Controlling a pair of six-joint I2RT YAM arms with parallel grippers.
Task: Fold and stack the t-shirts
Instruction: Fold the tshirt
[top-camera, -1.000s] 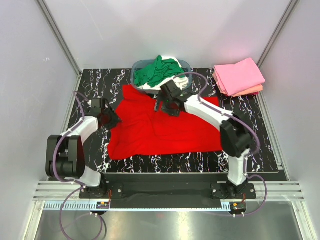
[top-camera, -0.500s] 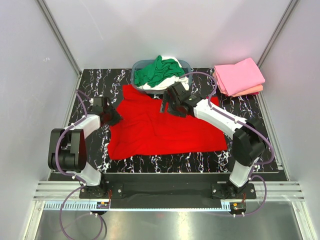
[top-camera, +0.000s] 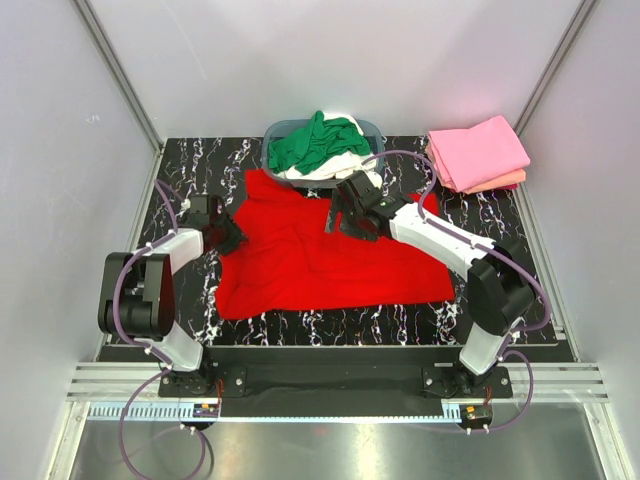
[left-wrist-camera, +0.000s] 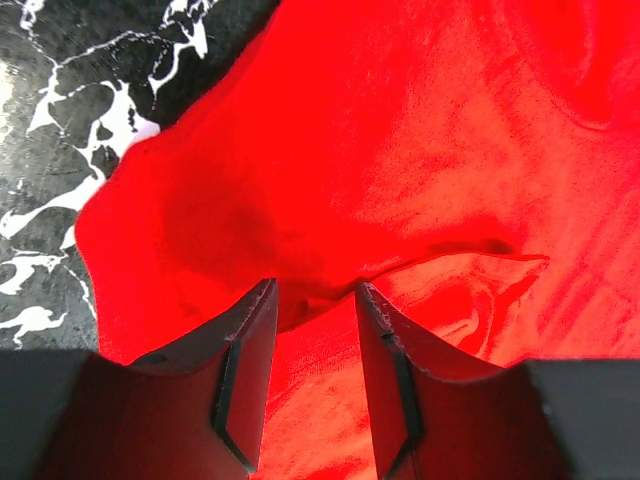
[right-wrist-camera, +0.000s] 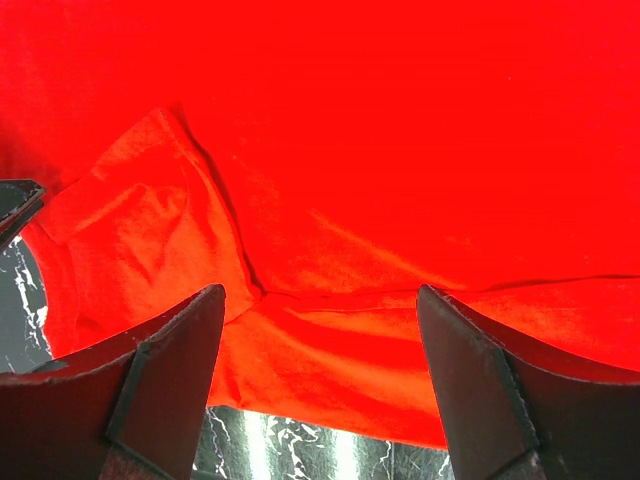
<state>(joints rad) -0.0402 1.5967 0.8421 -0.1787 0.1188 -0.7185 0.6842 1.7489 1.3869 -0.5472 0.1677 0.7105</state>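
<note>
The bright red t-shirt (top-camera: 320, 262) lies spread and creased on the black marbled table (top-camera: 500, 250). My left gripper (top-camera: 224, 234) is at the shirt's left edge. In the left wrist view (left-wrist-camera: 315, 290) its jaws stand narrowly open, with a fold of the red shirt (left-wrist-camera: 420, 150) at the tips. My right gripper (top-camera: 347, 216) hovers over the shirt's middle. In the right wrist view (right-wrist-camera: 320, 292) it is wide open above the red cloth (right-wrist-camera: 400, 130) and a sleeve. Green (top-camera: 312, 142) and white (top-camera: 350, 165) t-shirts fill the basket. Folded pink (top-camera: 478, 150) and salmon (top-camera: 508, 181) t-shirts are stacked at the far right.
The blue-grey basket (top-camera: 272, 134) stands at the back centre, touching the red shirt's far edge. Grey walls close in the table on three sides. Bare table shows left of the shirt (left-wrist-camera: 60, 120) and along the front edge (top-camera: 330, 322).
My right gripper has moved right and slightly nearer over the shirt's middle, its elbow swinging right. My left gripper has lowered a little at the shirt's left edge.
</note>
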